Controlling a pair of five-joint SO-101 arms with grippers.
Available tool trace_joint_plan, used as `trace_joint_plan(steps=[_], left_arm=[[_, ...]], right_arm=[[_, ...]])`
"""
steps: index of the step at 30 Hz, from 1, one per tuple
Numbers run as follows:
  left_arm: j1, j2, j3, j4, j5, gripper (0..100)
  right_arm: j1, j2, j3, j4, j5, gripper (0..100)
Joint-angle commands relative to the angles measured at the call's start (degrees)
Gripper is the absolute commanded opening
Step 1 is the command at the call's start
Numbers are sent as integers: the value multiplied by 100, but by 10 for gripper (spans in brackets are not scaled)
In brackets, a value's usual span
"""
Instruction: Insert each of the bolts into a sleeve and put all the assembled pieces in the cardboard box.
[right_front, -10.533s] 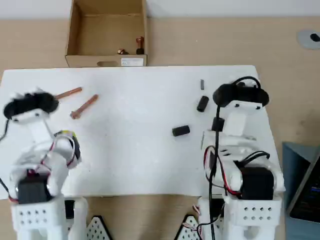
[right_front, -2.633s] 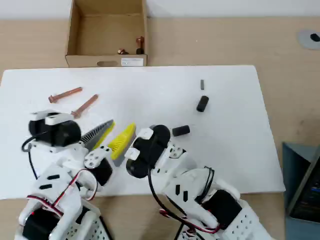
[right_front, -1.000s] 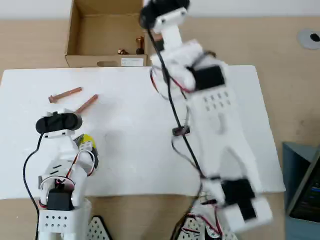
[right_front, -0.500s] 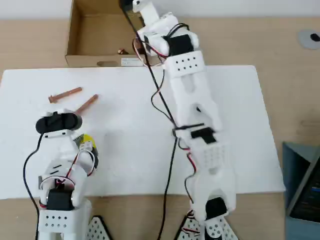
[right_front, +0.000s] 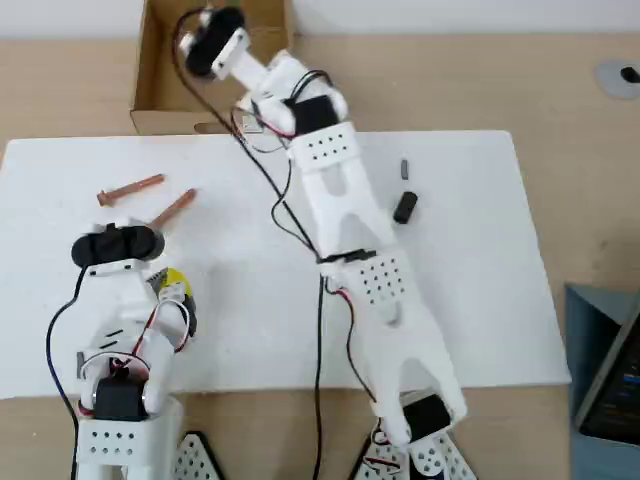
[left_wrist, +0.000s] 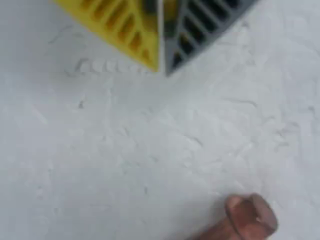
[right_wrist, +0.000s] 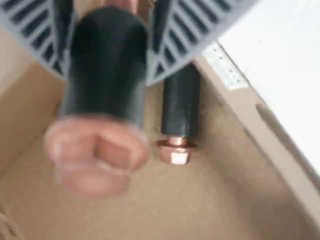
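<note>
My right gripper (right_wrist: 107, 50) is shut on an assembled piece (right_wrist: 102, 100), a black sleeve with a copper bolt head sticking out. It hangs inside the cardboard box (right_wrist: 260, 125), above another assembled piece (right_wrist: 181, 112) lying on the box floor. From above, the right arm stretches across the mat to the box (right_front: 145, 70), with its gripper (right_front: 215, 40) over it. Two loose copper bolts (right_front: 130, 187) (right_front: 172, 210) lie at the mat's left. One black sleeve (right_front: 404, 207) lies at the right. My left gripper (left_wrist: 161, 62) rests shut and empty on the mat near a bolt head (left_wrist: 250, 220).
The white mat (right_front: 480, 300) covers most of the wooden table. A small dark pin (right_front: 404, 169) lies beyond the sleeve. A dark device (right_front: 605, 370) sits at the right edge and a grey disc (right_front: 618, 76) at the far right corner.
The right arm has swung leftward along the box, carrying the assembled piece from the box's right wall to over its inside. The left arm has stayed still.
</note>
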Motion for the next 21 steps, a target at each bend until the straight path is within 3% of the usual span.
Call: trace_joint_plan(steps=[1,5,10,21], left_arm=[[-44,-57,79,-97,9,2],[-53,-57,79,-88,9,2],[-53,-57,79,-88,9,2],[-53,-57,79,-88,9,2]], right_arm=[[-101,180,-813,-185,431,13],[-101,523,-1059,-158,712,24],[-101,593,-1015,18,730,126],[-136,576,-1130,70,730,131]])
